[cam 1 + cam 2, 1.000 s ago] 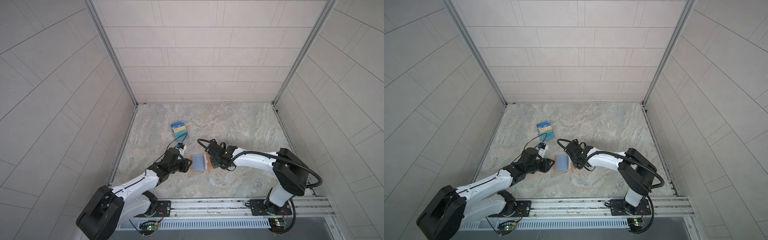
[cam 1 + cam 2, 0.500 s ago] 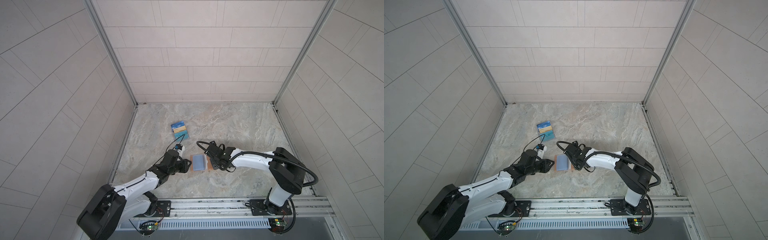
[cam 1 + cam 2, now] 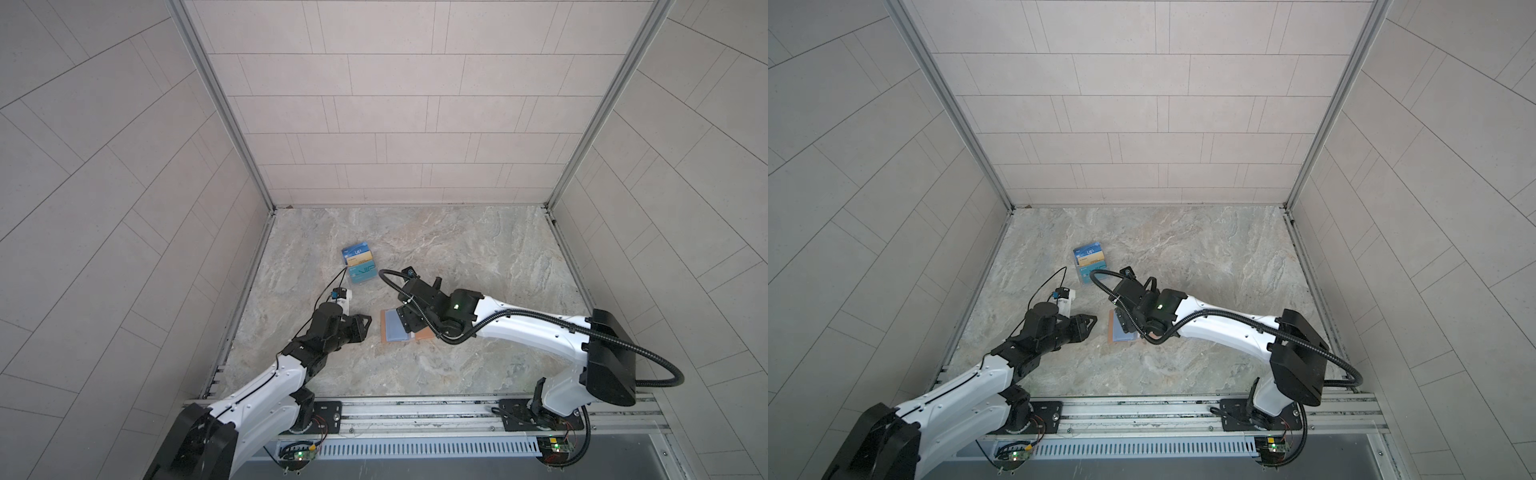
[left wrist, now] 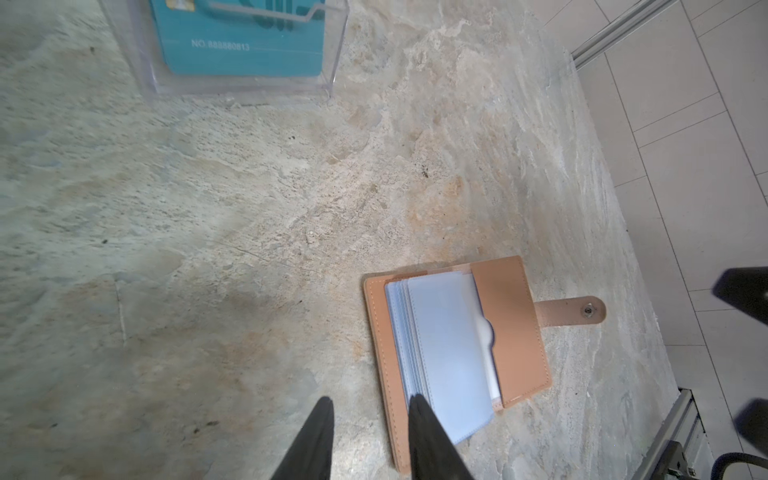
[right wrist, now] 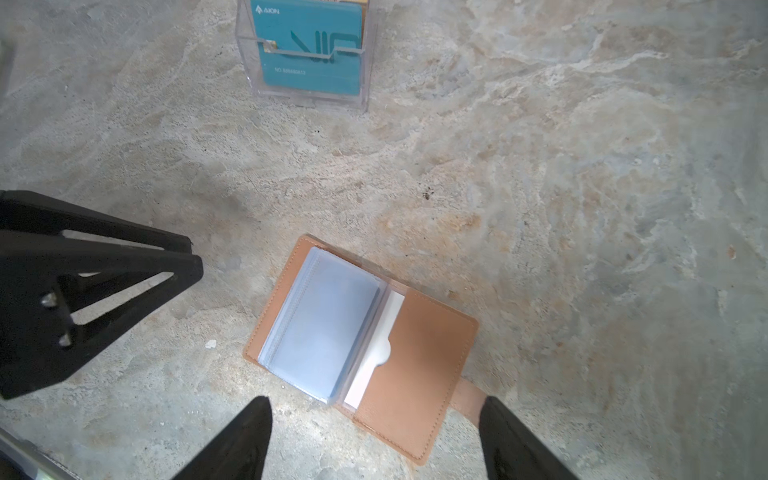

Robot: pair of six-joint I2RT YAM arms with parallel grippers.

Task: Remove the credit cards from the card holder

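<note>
Tan leather card holder: lay opened out flat on the counter, between the two pincers.
Sleeves: pale blue-grey plastic, fanned over one half of the card holder; whether they held credit cards could not be told.
Pocket half: plain leather, with a white slip showing at its rounded cut-out.
Snap tab: stuck out from the outer edge of the card holder's pocket half, flat on the counter.
Right pincer: hung over the card holder, jaws spread wide and clamped on nothing, straddling one short end, with one finger just beside the snap tab.
Left pincer: just beside the card holder on its sleeve side, jaws a little apart and empty; one fingertip stood at the holder's corner, and contact could not be told.
Clear card stand: well apart from the card holder, on the side away from the robot's base; a teal card stood in front, with gold and blue cards behind it.
Counter: marbled grey-beige stone under the card holder.
</note>
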